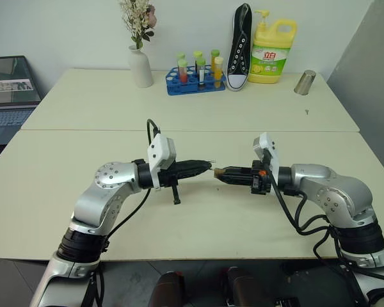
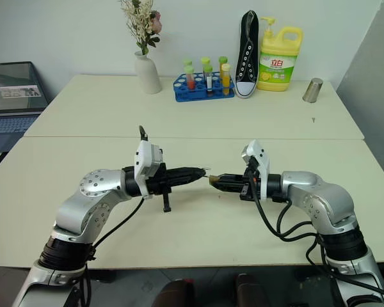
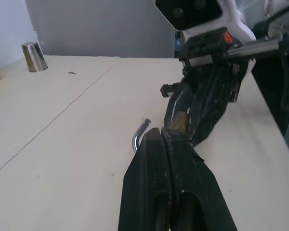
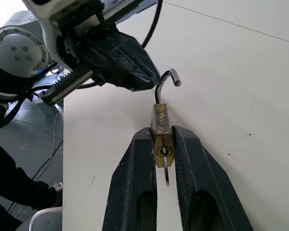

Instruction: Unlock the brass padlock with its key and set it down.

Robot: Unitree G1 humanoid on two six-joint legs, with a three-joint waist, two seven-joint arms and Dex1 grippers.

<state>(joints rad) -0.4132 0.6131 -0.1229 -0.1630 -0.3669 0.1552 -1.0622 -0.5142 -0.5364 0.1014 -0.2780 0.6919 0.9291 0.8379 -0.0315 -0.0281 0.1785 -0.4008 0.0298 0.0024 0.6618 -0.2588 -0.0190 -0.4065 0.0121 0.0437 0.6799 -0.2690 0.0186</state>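
Right gripper (image 4: pixel 163 144) is clamped on the brass padlock (image 4: pixel 162 132), fingers pressing the two broad faces of the gold body. The lock is held up in the air above the table (image 1: pixel 198 224), between the two grippers, roughly at the middle of the near tabletop. A key (image 4: pixel 166 174) sticks out of the lock's bottom end, back into the gap between the fingers. The silvery shackle (image 4: pixel 166 80) leaves the far end and curls into a hook with one end free, so it looks sprung open.

Left gripper (image 1: pixel 207 166) is clenched shut, fingers pressed flat together, its tip right at the shackle hook; cannot tell if it actually pinches the wire or only touches it. The two grippers point at each other almost tip to tip.

Padlock's long axis runs level along the right gripper's fingers, shackle end toward the left gripper, key end toward the right wrist.

Nothing lies on the table under the hands. Well back on the far table: white vase with flowers (image 1: pixel 139 61), blue rack of tubes (image 1: pixel 195 78), black sneaker (image 1: pixel 240 48) stood on end, yellow detergent bottle (image 1: pixel 272 51), metal cup (image 1: pixel 304 82). A laptop (image 1: pixel 9 96) sits off the table's left edge.
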